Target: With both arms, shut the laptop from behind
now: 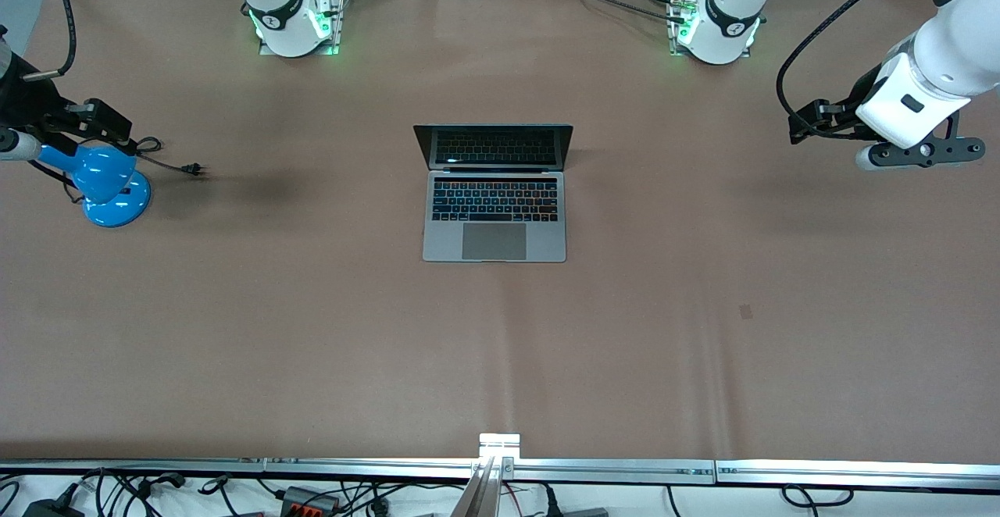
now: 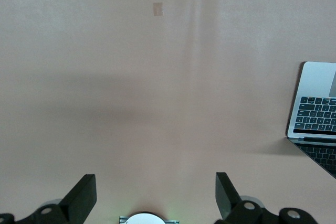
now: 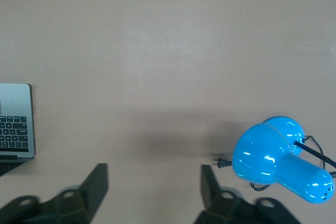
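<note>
The laptop [image 1: 494, 193] sits open at mid-bench, keyboard toward the front camera, screen upright on the edge toward the arm bases; nothing touches it. Closing has not begun, and the whole task remains.

The left gripper [image 2: 155, 198] hangs over bare bench [image 1: 703, 345] at the left arm's end, jaws spread wide and empty, the laptop well apart to one side of them.

The right gripper [image 3: 154, 184] hangs over the right arm's end, jaws likewise apart and empty, a blue lamp [image 3: 281, 158] near one jaw and the laptop well off past the other.
</note>
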Available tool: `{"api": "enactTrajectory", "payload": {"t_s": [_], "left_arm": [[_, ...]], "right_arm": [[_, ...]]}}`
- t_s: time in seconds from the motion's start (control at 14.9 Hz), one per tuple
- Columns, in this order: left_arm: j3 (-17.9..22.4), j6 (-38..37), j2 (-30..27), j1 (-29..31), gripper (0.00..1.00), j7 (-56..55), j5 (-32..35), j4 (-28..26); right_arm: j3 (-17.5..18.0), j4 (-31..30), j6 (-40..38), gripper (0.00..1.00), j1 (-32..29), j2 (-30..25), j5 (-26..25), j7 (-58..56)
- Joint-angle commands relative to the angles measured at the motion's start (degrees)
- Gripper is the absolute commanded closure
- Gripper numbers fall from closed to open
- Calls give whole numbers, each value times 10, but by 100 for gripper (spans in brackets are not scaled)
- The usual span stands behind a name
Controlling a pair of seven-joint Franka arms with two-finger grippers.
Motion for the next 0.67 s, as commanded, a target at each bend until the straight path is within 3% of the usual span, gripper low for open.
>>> {"api": "enactTrajectory", "payload": {"t_s": [0.0,0.07,0.13,0.2,0.6], "left_arm": [[0,-20,1,1,35,10,-9,10],[0,-34,1,1,64,7,-9,11],[0,-39,1,2,86,10,-9,12],[0,-43,1,1,99,14,-6,14],[-1,-53,3,-1,100,19,-16,14]], "right_arm": [[4,-11,-16,100,3,-13,-7,-3],[4,-11,-19,100,3,-13,-7,-2],[4,-11,-18,100,3,-13,-7,-1],[4,-10,-17,100,3,-11,-7,-1],[5,-11,-48,100,42,6,-7,45]]}}
